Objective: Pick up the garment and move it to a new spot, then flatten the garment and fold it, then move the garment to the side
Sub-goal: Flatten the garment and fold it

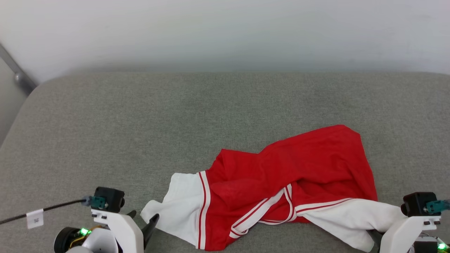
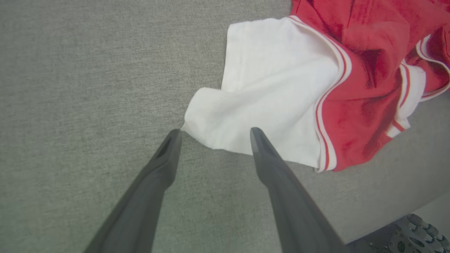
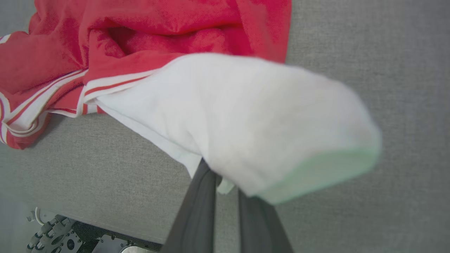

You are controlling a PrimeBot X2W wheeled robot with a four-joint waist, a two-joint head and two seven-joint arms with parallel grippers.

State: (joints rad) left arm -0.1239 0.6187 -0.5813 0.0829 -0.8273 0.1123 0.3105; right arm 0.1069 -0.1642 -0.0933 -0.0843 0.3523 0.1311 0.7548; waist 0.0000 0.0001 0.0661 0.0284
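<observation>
Tips of right end effector (image 3: pixel 225 188): buried under the white sleeve (image 3: pixel 246 119) of the garment (image 3: pixel 147 21); grip point unseen.
Hem of sleeve above that end effector: blurred, greenish.
Rest of garment beyond left end effector (image 2: pixel 214 130): cut off at top and right edges.
Print on cable tag (image 1: pixel 35 218) behind left end effector: too small to read.

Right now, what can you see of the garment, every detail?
The garment is a red shirt of soft, knit-looking cloth with white short sleeves and red-and-white striped trim. It lies crumpled and creased near the front edge of the grey cushion. The left-side sleeve rests flat, its corner between the fingers of the open left gripper; contact is unclear. The right-side sleeve is pinched at its edge by the shut right gripper and drapes over it.
</observation>
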